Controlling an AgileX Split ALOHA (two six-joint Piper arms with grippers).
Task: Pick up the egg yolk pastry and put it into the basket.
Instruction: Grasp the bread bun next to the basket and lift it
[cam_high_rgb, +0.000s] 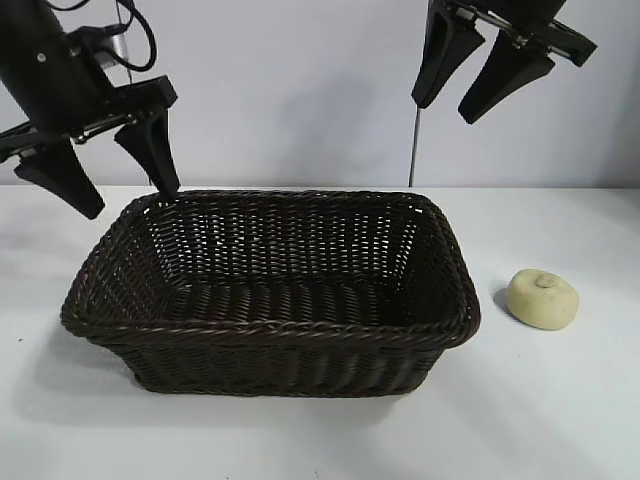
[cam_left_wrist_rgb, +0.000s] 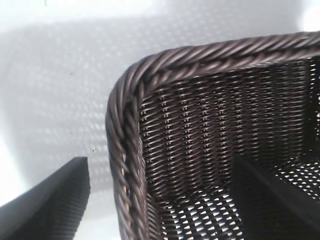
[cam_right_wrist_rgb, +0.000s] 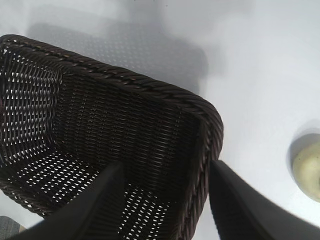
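The egg yolk pastry (cam_high_rgb: 543, 298), a small pale cream bun with a nub on top, lies on the white table just right of the basket (cam_high_rgb: 270, 335); a slice of the pastry (cam_right_wrist_rgb: 309, 170) shows in the right wrist view. The basket is dark brown wicker with a braided rim and holds nothing. My left gripper (cam_high_rgb: 128, 198) hangs open over the basket's far left corner (cam_left_wrist_rgb: 125, 100), one finger outside the rim and one inside. High above the basket's far right corner (cam_right_wrist_rgb: 210, 120), my right gripper (cam_high_rgb: 448, 110) is open and empty.
The white table (cam_high_rgb: 560, 420) stretches in front of and beside the basket. A thin pole (cam_high_rgb: 413, 150) stands at the back behind the basket's right end, against a pale wall.
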